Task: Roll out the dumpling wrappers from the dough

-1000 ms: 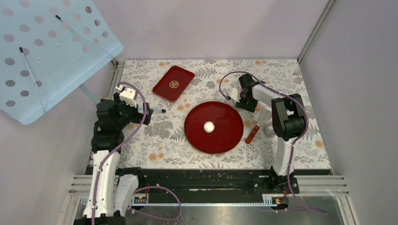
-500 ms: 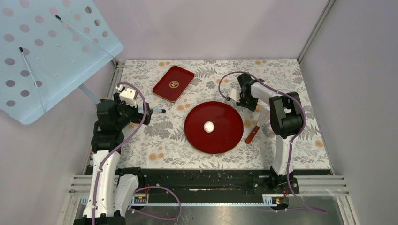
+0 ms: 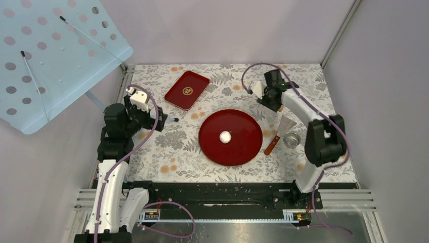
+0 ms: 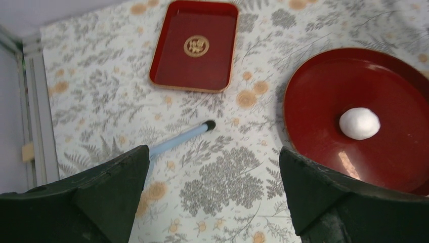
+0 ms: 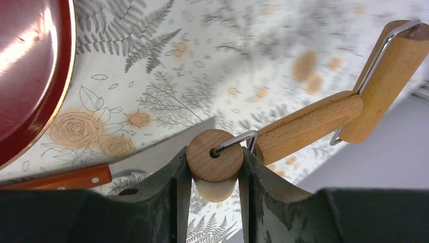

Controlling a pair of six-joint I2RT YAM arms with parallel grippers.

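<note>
A white ball of dough (image 3: pixel 225 136) (image 4: pixel 359 123) rests near the middle of the round red plate (image 3: pixel 243 149) (image 4: pixel 324 86). No dumpling wrappers are in view. My right gripper (image 3: pixel 267 95) (image 5: pixel 215 158) hovers behind the plate's far right rim, shut on the small roller end of a wooden double-ended rolling pin (image 5: pixel 308 126). The pin's handle and larger roller stick out to the right in the right wrist view. My left gripper (image 3: pixel 159 121) (image 4: pixel 213 152) stands open over the cloth left of the plate, with nothing between its fingers.
A rectangular red tray (image 3: pixel 186 89) (image 4: pixel 195 45) lies at the back left. A blue stick (image 3: pixel 169 120) (image 4: pixel 179 136) lies by the left gripper. A scraper with a red-brown handle (image 3: pixel 277 136) (image 5: pixel 66 178) and a small glass (image 3: pixel 291 139) sit right of the plate. A blue perforated panel (image 3: pixel 50 55) overhangs the far left.
The right arm has lifted and moved back and to the right, away from the plate's rim, uncovering the scraper and glass. The left wrist has shifted slightly.
</note>
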